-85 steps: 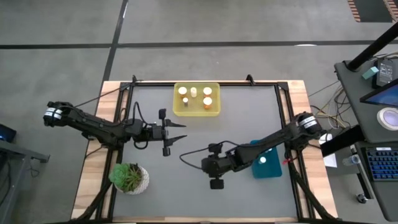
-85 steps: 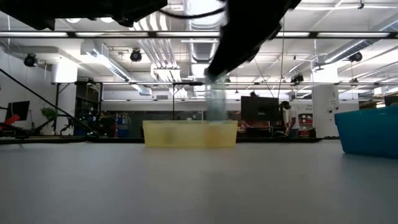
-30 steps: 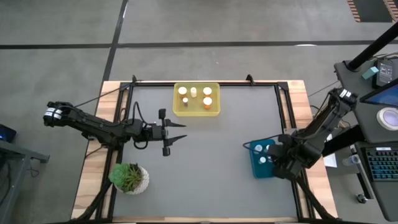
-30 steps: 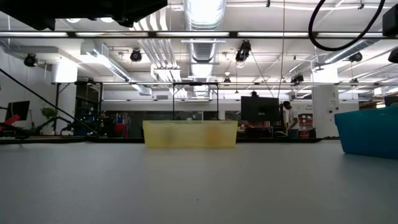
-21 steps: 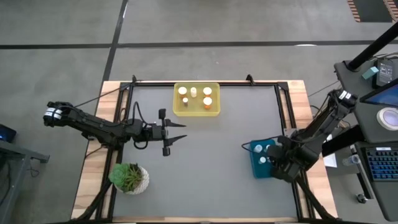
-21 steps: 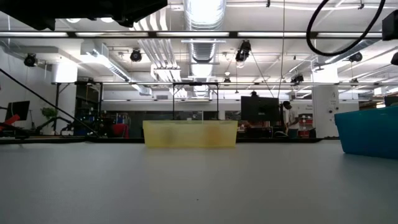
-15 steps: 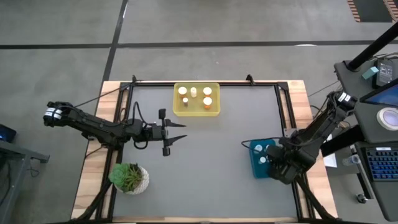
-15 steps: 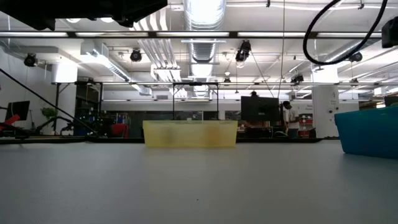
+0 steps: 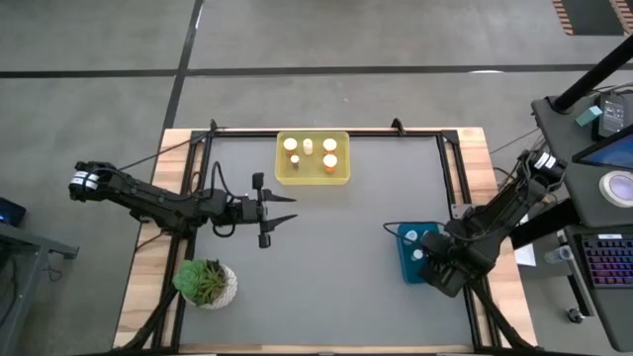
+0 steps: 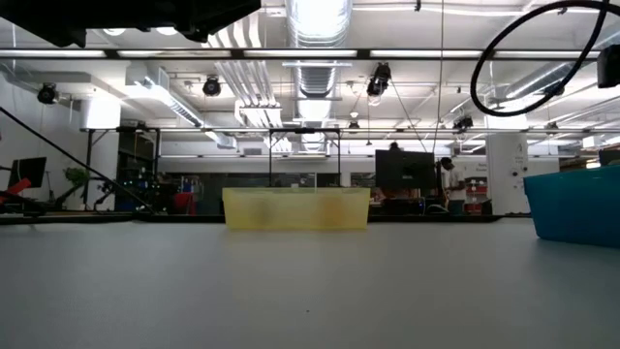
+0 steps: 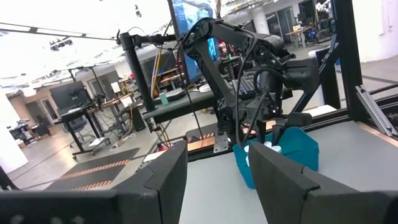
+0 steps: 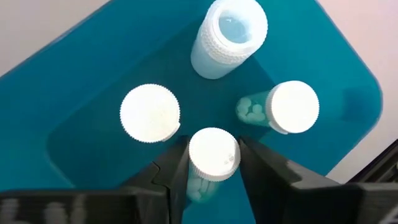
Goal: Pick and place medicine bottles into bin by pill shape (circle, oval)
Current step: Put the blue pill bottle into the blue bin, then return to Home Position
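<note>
My right gripper (image 12: 214,158) hangs over the teal bin (image 9: 406,272) at the table's right, shut on a white-capped medicine bottle (image 12: 214,152). Three more white-capped bottles (image 12: 150,112) stand in that bin around it. The yellow bin (image 9: 282,176) at the far middle holds several bottles (image 9: 329,159), some of them orange. My left gripper (image 9: 293,210) waits open and empty over the table's left middle, pointing right. My right gripper pinches the bottle's white cap (image 12: 194,155) between its two fingers, one on each side. The fingers come from above, pointing down into the teal bin. The bottle hangs below the cap, slightly tilted; whether its base rests on the bin floor I cannot tell.
A potted green plant (image 9: 206,282) stands at the near left. The grey mat between the two bins is bare. A desk with a keyboard and screens (image 9: 603,198) stands beyond the table's right edge. In the left wrist view the right arm (image 11: 249,68) rises over the teal bin (image 11: 298,149).
My right gripper has moved right from over the open mat to over the teal bin, with its cable loop swinging.
</note>
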### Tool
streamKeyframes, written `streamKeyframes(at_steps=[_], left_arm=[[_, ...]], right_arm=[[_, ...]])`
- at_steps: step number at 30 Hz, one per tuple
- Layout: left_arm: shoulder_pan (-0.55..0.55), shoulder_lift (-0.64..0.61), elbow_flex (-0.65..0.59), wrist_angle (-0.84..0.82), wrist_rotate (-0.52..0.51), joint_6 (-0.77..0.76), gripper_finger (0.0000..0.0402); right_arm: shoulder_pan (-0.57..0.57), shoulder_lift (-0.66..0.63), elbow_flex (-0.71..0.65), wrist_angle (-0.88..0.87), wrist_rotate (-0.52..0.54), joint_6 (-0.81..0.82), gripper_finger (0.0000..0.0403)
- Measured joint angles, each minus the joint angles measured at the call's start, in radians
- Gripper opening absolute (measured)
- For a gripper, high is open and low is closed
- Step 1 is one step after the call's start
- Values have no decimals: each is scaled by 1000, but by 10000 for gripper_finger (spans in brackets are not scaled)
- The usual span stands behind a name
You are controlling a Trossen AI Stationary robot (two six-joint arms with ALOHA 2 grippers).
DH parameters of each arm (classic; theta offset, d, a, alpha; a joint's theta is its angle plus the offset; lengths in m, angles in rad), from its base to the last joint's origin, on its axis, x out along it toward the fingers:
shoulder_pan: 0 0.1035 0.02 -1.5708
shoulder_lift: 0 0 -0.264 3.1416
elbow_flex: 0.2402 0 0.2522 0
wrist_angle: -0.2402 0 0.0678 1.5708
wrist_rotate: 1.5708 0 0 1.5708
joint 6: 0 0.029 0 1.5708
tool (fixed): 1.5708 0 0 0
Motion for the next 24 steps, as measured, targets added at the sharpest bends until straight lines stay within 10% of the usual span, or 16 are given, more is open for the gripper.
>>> streamKeyframes(at_steps=[9,24], left_arm=[[0,0,0,0,0,0,156],[0,0,0,0,0,0,156]], right_arm=[[0,-30,0,1,-1,-4,143],[0,-34,57,-20,-27,-49,60]])
